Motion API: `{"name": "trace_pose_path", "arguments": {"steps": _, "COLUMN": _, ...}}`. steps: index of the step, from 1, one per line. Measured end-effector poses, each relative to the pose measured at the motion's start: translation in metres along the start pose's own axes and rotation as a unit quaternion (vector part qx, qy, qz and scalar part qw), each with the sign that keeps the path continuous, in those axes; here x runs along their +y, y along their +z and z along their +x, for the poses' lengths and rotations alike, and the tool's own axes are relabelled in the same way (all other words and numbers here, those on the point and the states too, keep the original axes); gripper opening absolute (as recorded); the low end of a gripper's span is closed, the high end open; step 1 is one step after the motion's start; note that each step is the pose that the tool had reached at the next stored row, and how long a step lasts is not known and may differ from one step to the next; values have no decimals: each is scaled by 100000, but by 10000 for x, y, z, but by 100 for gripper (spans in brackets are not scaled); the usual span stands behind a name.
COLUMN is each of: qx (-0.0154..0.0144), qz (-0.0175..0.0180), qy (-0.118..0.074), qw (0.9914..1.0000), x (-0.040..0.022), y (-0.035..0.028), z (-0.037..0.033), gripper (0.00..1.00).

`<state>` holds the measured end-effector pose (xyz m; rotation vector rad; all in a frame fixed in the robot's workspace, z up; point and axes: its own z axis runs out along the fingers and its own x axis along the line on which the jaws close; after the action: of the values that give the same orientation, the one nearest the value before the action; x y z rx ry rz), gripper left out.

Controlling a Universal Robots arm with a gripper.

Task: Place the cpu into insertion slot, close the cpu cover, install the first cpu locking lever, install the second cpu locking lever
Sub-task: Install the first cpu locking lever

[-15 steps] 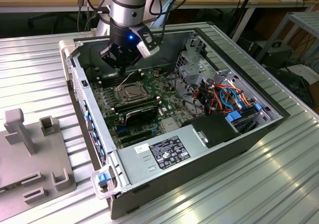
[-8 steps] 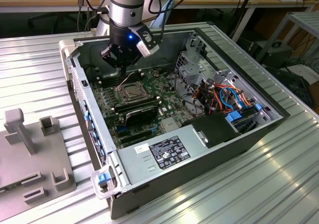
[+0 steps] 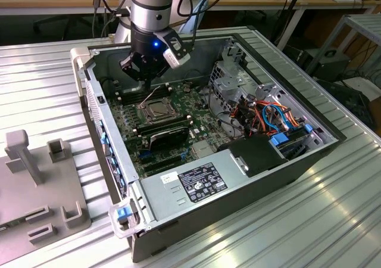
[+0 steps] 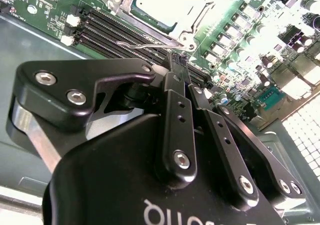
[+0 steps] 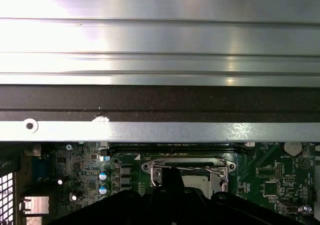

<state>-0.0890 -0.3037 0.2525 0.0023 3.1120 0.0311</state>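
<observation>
The insertion slot (image 3: 156, 109) sits on the green motherboard inside the open computer case. The cpu (image 4: 162, 5) lies in it, its pale top showing through the window of the cpu cover (image 4: 197, 17), which lies flat over the socket. In the first wrist view the cover (image 5: 187, 165) shows as a silver frame. A thin wire locking lever (image 4: 137, 45) stands free of the socket and slants over the memory slots; in the exterior view the lever (image 3: 158, 92) angles up. My gripper (image 4: 178, 60) hangs just above that lever beside the socket, fingers shut together with nothing seen between them.
Long black memory slots (image 4: 115, 30) run beside the socket. A drive cage (image 3: 238, 77), coloured cables (image 3: 271, 116) and the power supply (image 3: 202, 181) crowd the exterior view's right of the case. The dark case wall (image 5: 160, 102) is close. A grey fixture (image 3: 36, 178) stands outside.
</observation>
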Motion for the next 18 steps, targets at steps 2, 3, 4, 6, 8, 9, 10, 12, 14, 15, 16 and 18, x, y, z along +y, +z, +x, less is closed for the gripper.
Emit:
{"name": "trace_pose_path", "arguments": {"steps": 2, "qx": 4, "qz": 0, "qy": -5, "qw": 100000, "x": 0, "y": 0, "z": -2, "gripper": 11}}
{"name": "trace_pose_path", "arguments": {"steps": 3, "qx": -2, "qz": -9, "qy": -8, "qw": 100000, "x": 0, "y": 2, "z": -9, "gripper": 11}}
{"name": "trace_pose_path", "arguments": {"steps": 4, "qx": 1, "qz": -3, "qy": -4, "qw": 100000, "x": 0, "y": 4, "z": -24, "gripper": 11}}
{"name": "trace_pose_path", "arguments": {"steps": 6, "qx": 0, "qz": -3, "qy": -1, "qw": 100000, "x": 0, "y": 9, "z": -51, "gripper": 11}}
{"name": "trace_pose_path", "arguments": {"steps": 8, "qx": -2, "qz": -5, "qy": 0, "qw": 100000, "x": 0, "y": 16, "z": -70, "gripper": 11}}
{"name": "trace_pose_path", "arguments": {"steps": 9, "qx": -1, "qz": -4, "qy": 0, "qw": 100000, "x": 0, "y": 22, "z": -83, "gripper": 11}}
{"name": "trace_pose_path", "arguments": {"steps": 10, "qx": 7, "qz": 6, "qy": 4, "qw": 100000, "x": 0, "y": 27, "z": -92, "gripper": 11}}
{"name": "trace_pose_path", "arguments": {"steps": 12, "qx": 5, "qz": 7, "qy": 1, "qw": 100000, "x": -1, "y": 36, "z": -107, "gripper": 11}}
{"name": "trace_pose_path", "arguments": {"steps": 14, "qx": 2, "qz": 2, "qy": 3, "qw": 100000, "x": -1, "y": 47, "z": -128, "gripper": 11}}
{"name": "trace_pose_path", "arguments": {"steps": 15, "qx": 0, "qz": -2, "qy": -3, "qw": 100000, "x": -1, "y": 51, "z": -136, "gripper": 11}}
{"name": "trace_pose_path", "arguments": {"steps": 16, "qx": 1, "qz": 3, "qy": -2, "qw": 100000, "x": -1, "y": 54, "z": -142, "gripper": 11}}
{"name": "trace_pose_path", "arguments": {"steps": 18, "qx": 7, "qz": 14, "qy": 4, "qw": 100000, "x": -1, "y": 54, "z": -143, "gripper": 11}}
